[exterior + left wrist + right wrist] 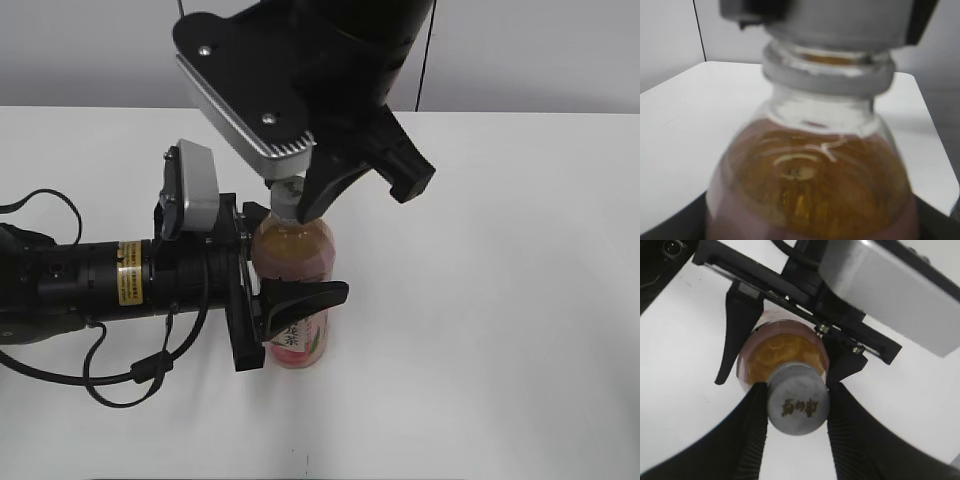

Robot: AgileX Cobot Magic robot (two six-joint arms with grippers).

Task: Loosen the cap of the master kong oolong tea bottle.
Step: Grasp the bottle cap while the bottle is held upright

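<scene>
Black left arm (100, 280), yellow warning label (128, 272), looping black cables (120, 375); right arm's silver camera housing (245, 110), two screws.

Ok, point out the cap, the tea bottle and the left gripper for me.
cap (799, 406): right wrist view, on its printed top.
tea bottle (297, 254): exterior view, on the amber shoulder.
left gripper (283, 297): exterior view, between its fingertips at the label.

one bottle (295, 270), one cap (798, 405), two robot hands, left (262, 290) and right (796, 405), on one table (500, 300).
</scene>
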